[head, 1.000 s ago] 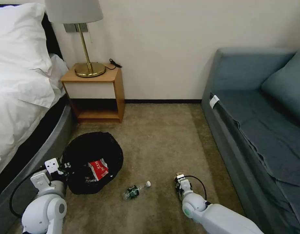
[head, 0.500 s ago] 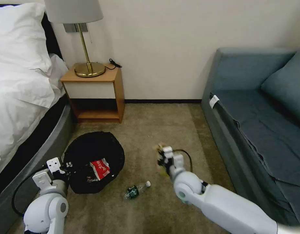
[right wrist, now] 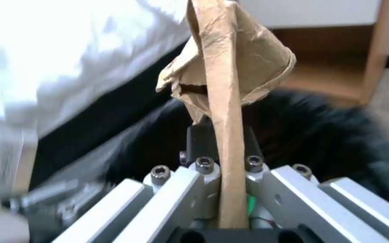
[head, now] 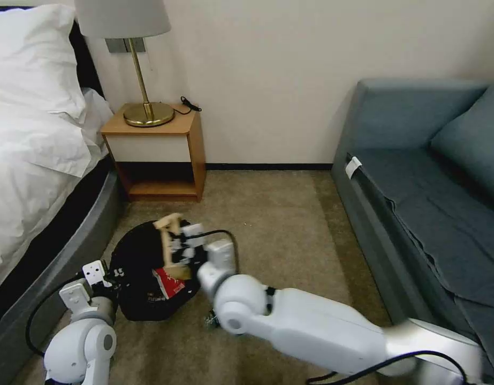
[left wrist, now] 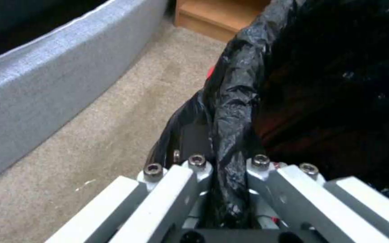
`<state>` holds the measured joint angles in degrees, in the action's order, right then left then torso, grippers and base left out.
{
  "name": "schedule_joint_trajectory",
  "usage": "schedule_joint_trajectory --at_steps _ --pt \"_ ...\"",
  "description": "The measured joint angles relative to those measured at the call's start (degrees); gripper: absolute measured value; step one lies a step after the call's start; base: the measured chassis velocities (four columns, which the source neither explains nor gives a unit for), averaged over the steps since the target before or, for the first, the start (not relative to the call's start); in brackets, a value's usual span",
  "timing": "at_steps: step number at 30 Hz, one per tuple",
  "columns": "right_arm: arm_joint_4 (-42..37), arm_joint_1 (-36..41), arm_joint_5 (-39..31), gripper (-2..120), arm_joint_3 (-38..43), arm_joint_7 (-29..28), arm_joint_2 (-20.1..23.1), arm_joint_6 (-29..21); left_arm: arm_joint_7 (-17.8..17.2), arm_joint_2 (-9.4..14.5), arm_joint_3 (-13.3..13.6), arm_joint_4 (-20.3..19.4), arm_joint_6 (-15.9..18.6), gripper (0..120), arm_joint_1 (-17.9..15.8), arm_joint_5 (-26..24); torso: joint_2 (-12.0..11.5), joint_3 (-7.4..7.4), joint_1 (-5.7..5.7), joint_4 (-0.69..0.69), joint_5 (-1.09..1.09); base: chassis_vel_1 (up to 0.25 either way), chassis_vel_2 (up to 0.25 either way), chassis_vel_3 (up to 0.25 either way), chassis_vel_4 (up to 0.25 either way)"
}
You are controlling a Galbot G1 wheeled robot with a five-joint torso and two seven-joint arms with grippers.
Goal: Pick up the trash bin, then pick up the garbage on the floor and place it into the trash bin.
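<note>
The trash bin (head: pixel 139 267), lined with a crinkled black bag, sits low beside the bed. My left gripper (head: pixel 106 277) is shut on its left rim, and the left wrist view shows the bag's rim (left wrist: pixel 230 111) pinched between the jaws. A red-white packet (head: pixel 169 282) lies inside the bin. My right gripper (head: pixel 176 247) hovers over the bin's opening, shut on the tan crumpled paper (head: pixel 169 223), which stands up from the jaws (right wrist: pixel 230 64). The right arm hides most of the bottle; a dark bit of it (head: pixel 210 321) peeks out beneath the arm.
The bed (head: pixel 32 160) runs along the left. A wooden nightstand (head: pixel 161 155) with a brass lamp (head: pixel 147 113) stands against the wall. A blue sofa (head: pixel 428 192) lines the right side. Bare carpet (head: pixel 279 224) lies between them.
My right arm has swung left and up from the floor near the sofa to above the bin, carrying the tan paper. The left gripper has stayed on the bin's rim.
</note>
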<state>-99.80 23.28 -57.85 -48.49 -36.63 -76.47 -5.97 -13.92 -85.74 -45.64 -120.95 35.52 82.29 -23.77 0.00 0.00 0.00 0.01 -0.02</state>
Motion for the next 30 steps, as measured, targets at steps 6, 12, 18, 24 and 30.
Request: schedule_joint_trajectory --at_steps 6,12,18,24,30 --pt "7.35 -1.20 3.08 4 -5.65 -0.79 -2.66 0.16 -0.02 -0.31 0.39 -0.08 0.05 3 0.01 0.40 0.00 0.00 0.00 0.00 0.00 0.000 0.000 0.000 0.000" --pt "9.40 -2.09 5.08 29 -6.14 -0.54 -2.52 0.30 -0.03 -0.51 0.60 -0.22 0.13 3 -0.08 0.82 0.00 0.00 0.00 -0.01 0.01 0.000 0.000 0.000 0.000" --pt "8.48 -2.36 6.04 52 -4.89 -0.01 -1.02 0.18 -0.03 -0.59 0.67 -0.22 0.14 3 -0.13 0.96 0.00 0.00 0.00 -0.01 0.02 0.000 0.000 0.000 0.000" --pt "7.83 -2.15 6.26 73 -4.42 0.07 -0.29 -0.60 -0.01 -0.72 0.85 -0.22 0.14 3 -0.21 1.15 0.00 0.00 0.00 -0.01 0.02 0.000 0.000 0.000 0.000" --pt "6.21 -4.58 3.95 93 -6.63 -0.58 0.72 -3.34 0.04 -0.76 0.87 -0.22 0.14 3 -0.20 1.27 0.00 0.00 0.00 -0.01 0.02 0.000 0.000 0.000 0.000"
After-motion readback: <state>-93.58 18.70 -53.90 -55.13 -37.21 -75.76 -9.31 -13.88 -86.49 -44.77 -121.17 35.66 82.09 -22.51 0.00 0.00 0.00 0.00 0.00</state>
